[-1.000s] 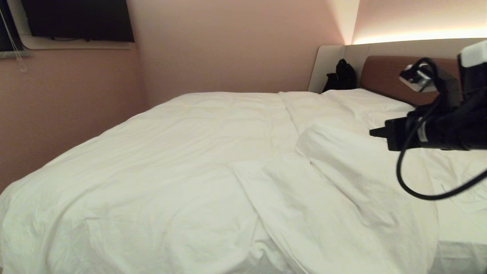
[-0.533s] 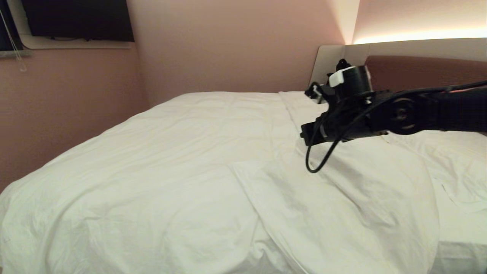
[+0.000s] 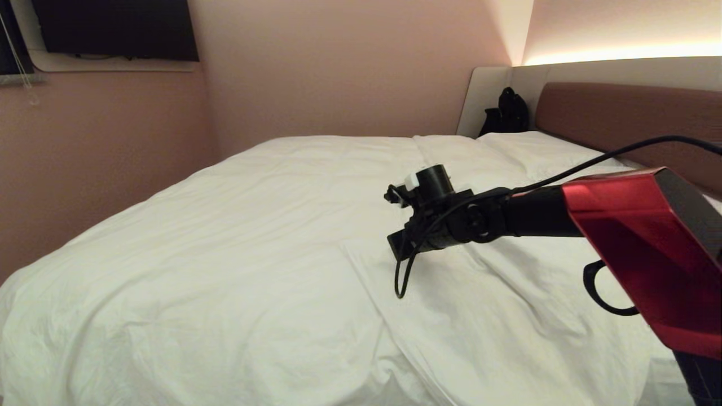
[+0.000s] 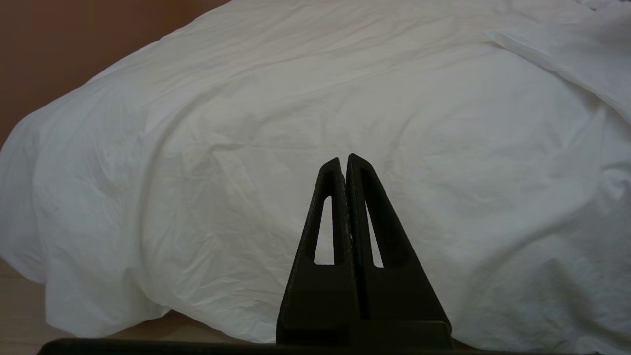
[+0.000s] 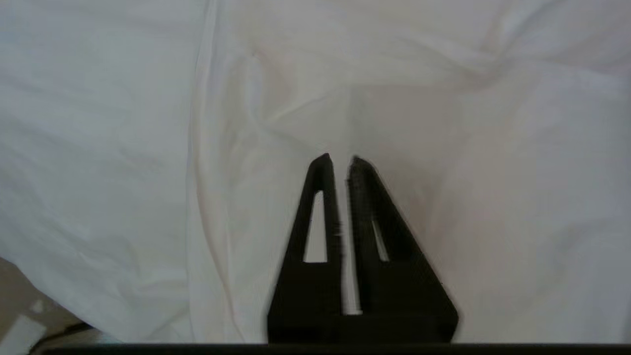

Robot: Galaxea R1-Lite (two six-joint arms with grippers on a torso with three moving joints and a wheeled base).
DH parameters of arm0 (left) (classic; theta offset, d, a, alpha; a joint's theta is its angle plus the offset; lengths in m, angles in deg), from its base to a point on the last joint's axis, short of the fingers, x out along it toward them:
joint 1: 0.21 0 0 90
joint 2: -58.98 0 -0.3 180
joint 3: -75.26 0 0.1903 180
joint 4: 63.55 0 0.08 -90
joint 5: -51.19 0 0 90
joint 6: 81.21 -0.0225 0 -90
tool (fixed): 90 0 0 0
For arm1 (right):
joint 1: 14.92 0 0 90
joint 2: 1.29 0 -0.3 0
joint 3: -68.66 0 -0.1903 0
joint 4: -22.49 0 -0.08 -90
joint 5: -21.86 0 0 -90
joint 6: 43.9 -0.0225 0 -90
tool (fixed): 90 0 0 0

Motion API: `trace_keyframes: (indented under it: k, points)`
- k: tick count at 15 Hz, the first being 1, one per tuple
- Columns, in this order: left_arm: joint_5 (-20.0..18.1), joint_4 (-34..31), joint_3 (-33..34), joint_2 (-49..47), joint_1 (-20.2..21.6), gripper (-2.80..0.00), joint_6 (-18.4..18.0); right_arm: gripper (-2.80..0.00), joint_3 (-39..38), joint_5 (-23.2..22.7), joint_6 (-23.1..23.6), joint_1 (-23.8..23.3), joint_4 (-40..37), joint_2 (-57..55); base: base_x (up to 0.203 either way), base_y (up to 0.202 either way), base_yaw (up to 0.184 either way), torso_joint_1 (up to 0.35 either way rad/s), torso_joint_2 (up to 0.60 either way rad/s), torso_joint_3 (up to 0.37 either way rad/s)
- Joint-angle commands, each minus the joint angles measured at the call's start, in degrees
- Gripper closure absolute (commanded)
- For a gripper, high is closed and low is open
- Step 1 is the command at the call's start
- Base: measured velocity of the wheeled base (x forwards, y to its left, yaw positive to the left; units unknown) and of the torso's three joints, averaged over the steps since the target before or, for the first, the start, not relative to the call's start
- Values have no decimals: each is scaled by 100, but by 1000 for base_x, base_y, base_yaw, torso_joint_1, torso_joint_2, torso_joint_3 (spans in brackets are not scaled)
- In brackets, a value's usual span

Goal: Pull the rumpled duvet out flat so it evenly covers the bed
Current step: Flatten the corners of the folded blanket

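Closest to me, the duvet [image 3: 214, 270] spills over the near side of the bed [image 3: 626, 113], its hem hanging toward the floor in my left wrist view. My left gripper [image 4: 346, 162] is parked low there, pointing at that hanging white fabric, fingers pressed tight together with nothing between them.

Moving up the bed, I've got a folded-over flap of duvet [image 3: 496, 316] on the right side, with a long crease running toward the near side.

Over that fold, my right arm reaches in from the right, red casing [image 3: 648, 248] nearest the camera, black wrist and cable out ahead. My right gripper [image 5: 340, 160] hangs above the rumpled cloth, fingers parted by just a thin slit, gripping nothing, not touching the fabric as far as I can see.

Farther back, a white pillow [image 3: 541, 149] lies by the brown headboard, and a black bag [image 3: 505, 113] stands in the corner. A dark screen [image 3: 113, 28] hangs on the pink wall.
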Motion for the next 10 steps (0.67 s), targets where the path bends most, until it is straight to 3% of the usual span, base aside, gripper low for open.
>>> trace_keyframes:
  k: [1,10]
  points:
    - [0,1,0,0,4,0,-4,-280,49,55,191,170,-15,-224,0,0,0,0,0,0]
    - [0,1,0,0,7,0,-4,-280,149,688,721,621,-8,-558,0,0,0,0,0,0]
